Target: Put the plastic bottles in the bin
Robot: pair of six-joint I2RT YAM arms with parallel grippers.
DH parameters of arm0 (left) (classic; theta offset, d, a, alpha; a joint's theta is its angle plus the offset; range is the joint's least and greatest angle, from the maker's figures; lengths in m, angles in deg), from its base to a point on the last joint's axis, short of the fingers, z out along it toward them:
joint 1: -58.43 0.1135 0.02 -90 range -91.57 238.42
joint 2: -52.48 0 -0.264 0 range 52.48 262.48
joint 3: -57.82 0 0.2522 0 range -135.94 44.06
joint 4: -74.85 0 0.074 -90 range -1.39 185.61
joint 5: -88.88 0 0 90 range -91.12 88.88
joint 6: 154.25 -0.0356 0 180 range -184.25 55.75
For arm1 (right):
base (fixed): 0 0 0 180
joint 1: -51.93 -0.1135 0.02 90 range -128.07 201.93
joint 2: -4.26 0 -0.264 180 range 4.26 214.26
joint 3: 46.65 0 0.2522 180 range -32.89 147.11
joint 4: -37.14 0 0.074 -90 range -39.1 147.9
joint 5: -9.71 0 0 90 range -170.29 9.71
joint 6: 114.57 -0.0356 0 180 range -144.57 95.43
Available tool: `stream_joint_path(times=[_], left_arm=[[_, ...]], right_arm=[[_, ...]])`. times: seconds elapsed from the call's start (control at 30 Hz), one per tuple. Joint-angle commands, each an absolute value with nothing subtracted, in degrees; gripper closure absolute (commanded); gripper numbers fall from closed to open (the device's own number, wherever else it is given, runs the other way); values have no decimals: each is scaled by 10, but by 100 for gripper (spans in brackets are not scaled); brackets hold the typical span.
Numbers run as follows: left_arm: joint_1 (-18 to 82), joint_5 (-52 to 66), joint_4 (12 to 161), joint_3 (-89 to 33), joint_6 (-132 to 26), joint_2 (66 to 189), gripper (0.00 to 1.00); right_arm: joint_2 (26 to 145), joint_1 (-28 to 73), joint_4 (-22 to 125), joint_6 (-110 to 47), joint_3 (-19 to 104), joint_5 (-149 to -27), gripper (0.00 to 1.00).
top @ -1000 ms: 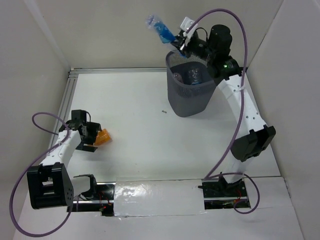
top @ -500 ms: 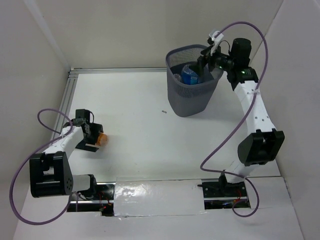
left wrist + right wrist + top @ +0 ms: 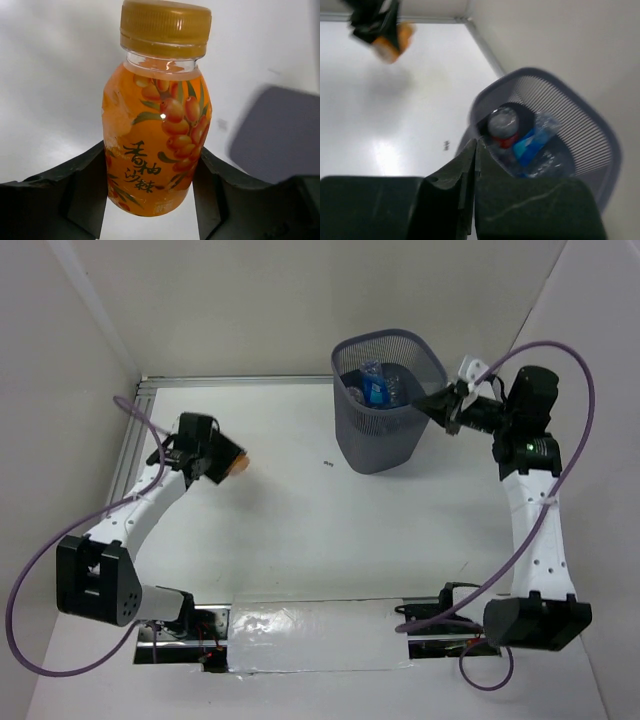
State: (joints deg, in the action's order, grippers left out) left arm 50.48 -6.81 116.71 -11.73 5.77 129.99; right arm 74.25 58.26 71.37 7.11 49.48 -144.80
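Having been released, the blue-labelled bottle is seen inside the mesh bin; the right gripper is withdrawn, fingers together. The orange bottle, clamped in the left gripper and carried nearer, is judged the last outstanding.

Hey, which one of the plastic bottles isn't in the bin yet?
The orange bottle with the gold cap, held in the left gripper. The clear ones with blue and red markings already lie inside the mesh bin.
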Motion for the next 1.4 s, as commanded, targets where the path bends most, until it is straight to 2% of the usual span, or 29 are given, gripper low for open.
stream_joint_path(times=[0.0,0.13,0.2,0.23,0.27,0.33,0.37,0.47,0.53,0.57,0.6,0.63,0.7,0.73,0.77,0.8,0.83,0.87,1.03,1.13,1.23,1.27,1.3,1.37], left_arm=[[445,-12,1005,-225,-65,1287,100],[363,103,844,-369,-178,1345,100],[338,134,807,-441,-202,1421,100],[328,164,807,-489,-227,1454,100],[310,179,812,-588,-235,1489,100],[297,206,812,-677,-240,1588,100],[285,213,812,-757,-240,1618,100],[263,198,807,-882,-245,1721,97],[252,160,839,-930,-257,1778,85],[247,152,845,-944,-263,1789,82],[239,137,854,-945,-263,1795,77],[239,120,854,-939,-276,1795,68],[227,97,863,-924,-281,1795,51],[227,84,863,-924,-290,1795,35],[227,84,868,-924,-295,1795,0],[227,84,869,-931,-295,1795,0],[227,84,869,-938,-295,1795,0],[227,84,869,-954,-301,1795,0],[227,102,854,-955,-306,1749,0],[227,108,847,-887,-336,1661,0],[237,89,842,-712,-378,1558,0],[242,76,837,-600,-397,1481,0],[258,69,832,-540,-404,1441,0],[281,57,820,-373,-412,1363,0]], right_arm=[[669,589,774,166,418,-1495,100],[601,594,877,316,339,-1474,100],[583,594,960,372,309,-1461,100],[583,594,980,402,299,-1456,100],[578,594,998,414,289,-1450,99],[578,594,1035,434,262,-1430,97],[573,594,1048,455,254,-1424,97],[566,594,1069,470,225,-1418,95],[552,594,1062,451,207,-1412,85],[541,594,1057,442,199,-1412,76],[536,594,1041,431,199,-1406,52],[530,599,1036,415,192,-1401,40],[521,604,1029,415,185,-1401,26],[514,605,1023,397,185,-1394,21],[507,605,1016,390,177,-1394,16],[507,611,1003,382,169,-1394,12],[501,611,993,362,163,-1394,2],[500,617,980,346,152,-1388,0],[509,622,884,215,133,-1343,0],[544,622,877,154,140,-1318,0],[572,627,848,81,155,-1275,0],[572,627,835,13,162,-1255,0],[577,627,823,-23,168,-1230,0],[583,627,820,-51,183,-1192,0]])
